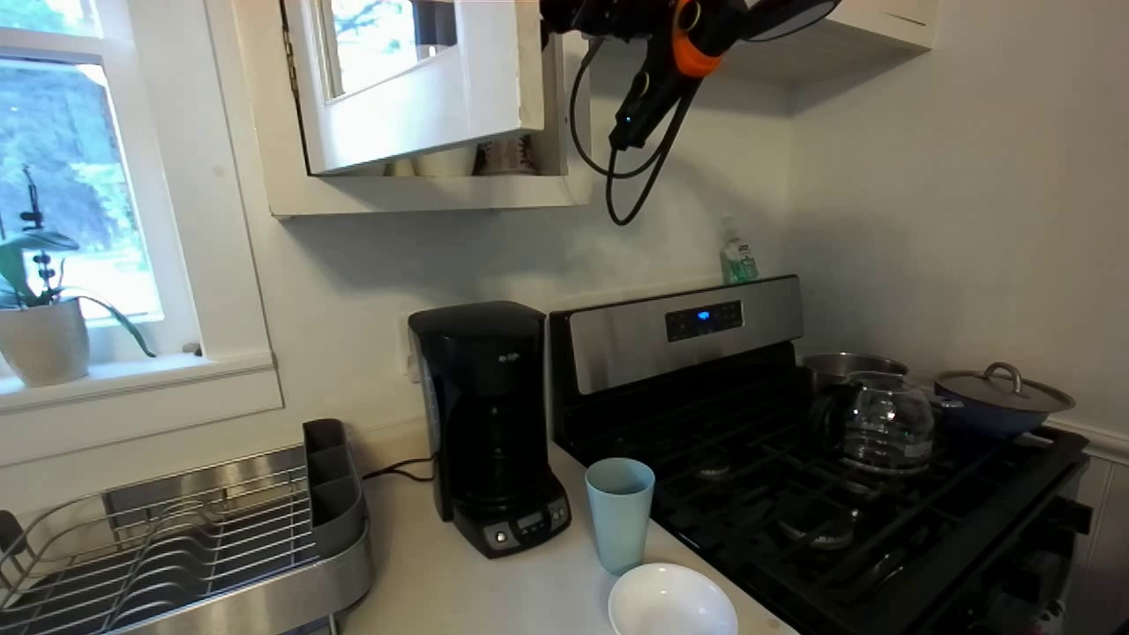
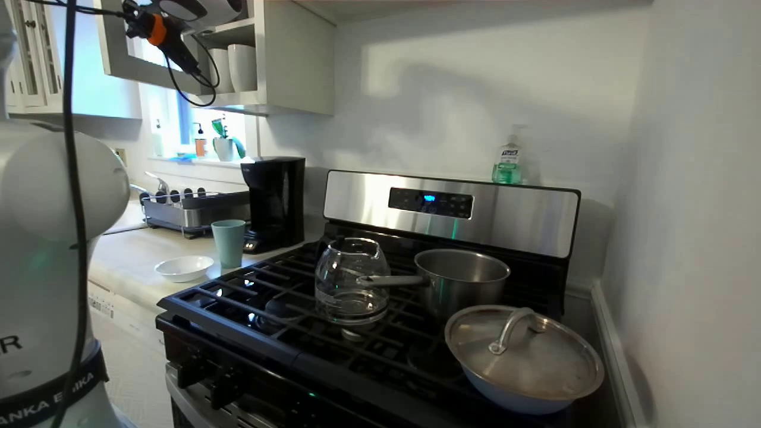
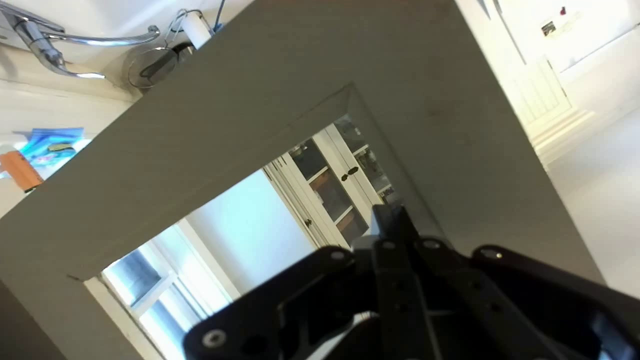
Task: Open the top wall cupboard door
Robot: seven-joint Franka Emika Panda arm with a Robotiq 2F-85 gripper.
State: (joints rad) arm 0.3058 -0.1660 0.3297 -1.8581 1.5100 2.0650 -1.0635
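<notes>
The white wall cupboard (image 1: 423,198) has its glass-paned door (image 1: 414,119) standing ajar, hinged at the left in an exterior view. The door's shaded inner side shows in an exterior view (image 2: 114,44) and fills much of the wrist view (image 3: 425,130). My gripper (image 3: 391,217) is shut with nothing visible between its fingertips. It is on the inner side of the door, in front of the lower corner of the frame and pane. I cannot tell if it touches. In an exterior view the gripper (image 1: 564,18) is near the door's free edge, partly cut off by the top of the picture.
White cups (image 2: 242,68) stand inside the cupboard. Below are a black coffee maker (image 1: 485,423), a blue cup (image 1: 620,520), a white bowl (image 1: 672,604) and a dish rack (image 1: 220,564). The stove holds a glass carafe (image 2: 352,285) and pots. A cable loop (image 1: 617,198) hangs from the arm.
</notes>
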